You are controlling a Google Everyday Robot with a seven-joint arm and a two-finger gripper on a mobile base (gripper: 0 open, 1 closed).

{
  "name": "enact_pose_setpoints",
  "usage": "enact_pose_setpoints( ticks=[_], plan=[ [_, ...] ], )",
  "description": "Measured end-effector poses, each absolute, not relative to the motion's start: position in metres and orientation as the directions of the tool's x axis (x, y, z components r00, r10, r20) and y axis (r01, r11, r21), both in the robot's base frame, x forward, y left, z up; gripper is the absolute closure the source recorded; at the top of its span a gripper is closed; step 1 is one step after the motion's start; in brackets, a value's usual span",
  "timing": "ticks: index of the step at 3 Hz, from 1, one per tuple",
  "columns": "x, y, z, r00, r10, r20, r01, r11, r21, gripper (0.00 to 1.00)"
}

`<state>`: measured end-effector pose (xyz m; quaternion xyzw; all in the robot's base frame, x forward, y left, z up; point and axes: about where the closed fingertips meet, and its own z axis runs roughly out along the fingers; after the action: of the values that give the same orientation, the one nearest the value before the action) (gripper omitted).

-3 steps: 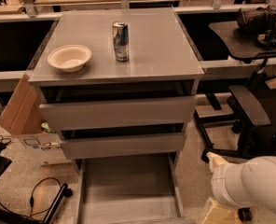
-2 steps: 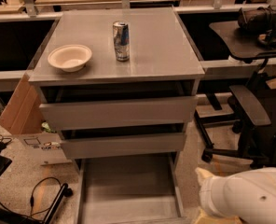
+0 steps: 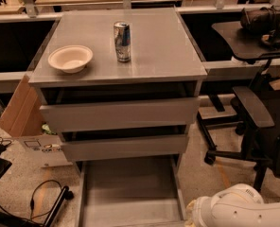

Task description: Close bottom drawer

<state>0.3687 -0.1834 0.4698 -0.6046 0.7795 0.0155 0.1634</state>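
Camera view is showing the wide, shallow grey bottom drawer standing pulled far out at the foot of the grey metal cabinet. The white rounded robot arm is sitting just right of the drawer. The gripper's tip is showing at the bottom edge, but too little of it for me to tell its state.

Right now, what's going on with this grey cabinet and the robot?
A robot is set to close the bottom drawer, which stands pulled far out. Only its white arm and the tip of its gripper show, at lower right beside the drawer. A bowl and a can sit on top.
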Motion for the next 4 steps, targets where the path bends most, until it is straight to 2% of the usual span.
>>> enact_pose_setpoints(
  ticks=[1,2,4],
  plan=[
    [0.377,-0.183,0.411,-0.306,-0.901,-0.307,-0.932,0.35,-0.099,0.83],
    [0.37,-0.174,0.34,-0.4,-0.857,-0.325,-0.908,0.419,0.012,1.0],
    [0.36,-0.17,0.327,-0.405,-0.859,-0.314,-0.91,0.412,0.045,1.0]
  ],
)
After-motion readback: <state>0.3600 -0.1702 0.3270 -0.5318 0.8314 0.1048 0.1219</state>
